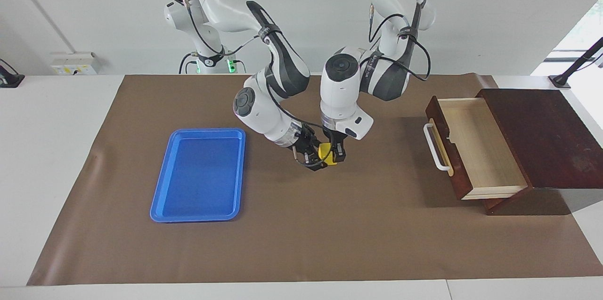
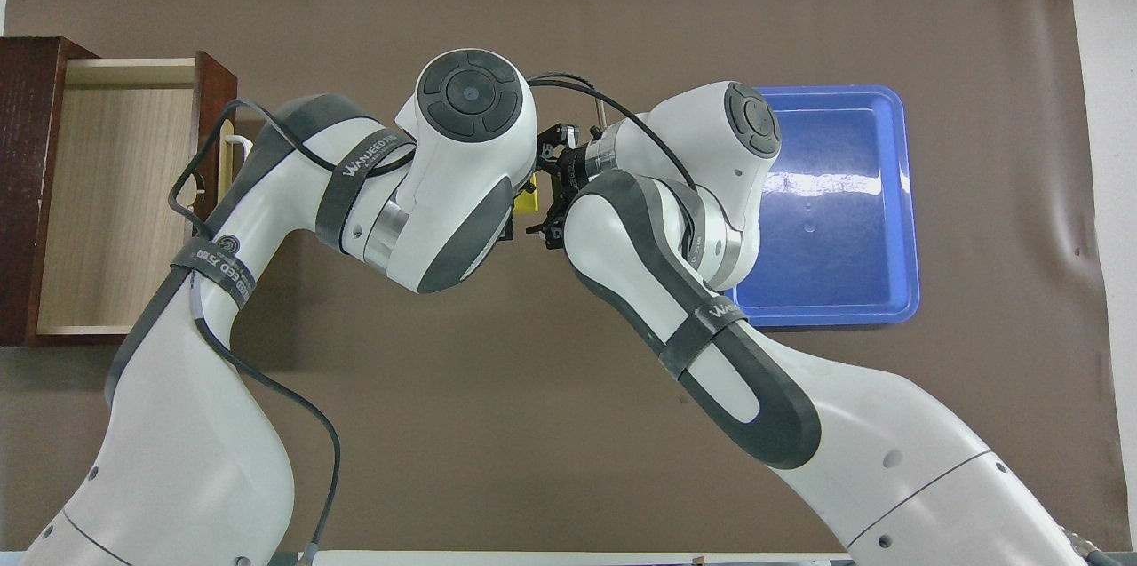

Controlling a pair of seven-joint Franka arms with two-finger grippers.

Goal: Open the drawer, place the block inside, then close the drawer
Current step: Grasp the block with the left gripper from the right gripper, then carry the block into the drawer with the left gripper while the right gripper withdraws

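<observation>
The yellow block [image 1: 327, 153] is pinched by the left gripper [image 1: 332, 155] above the middle of the bench [image 1: 56, 149]. The right gripper [image 1: 308, 158] is met beside it, fingers apparently spread. The drawer [image 1: 476, 147] is seen pulled open at the left arm's end.

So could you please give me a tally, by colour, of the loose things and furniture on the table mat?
Yellow: 1, the block, between both pincers over the mat.
Blue: 1, the tray, toward the right arm's end.
Reddish-brown: 1, the drawer, pulled open, toward the left arm's end.
Total: 3
</observation>
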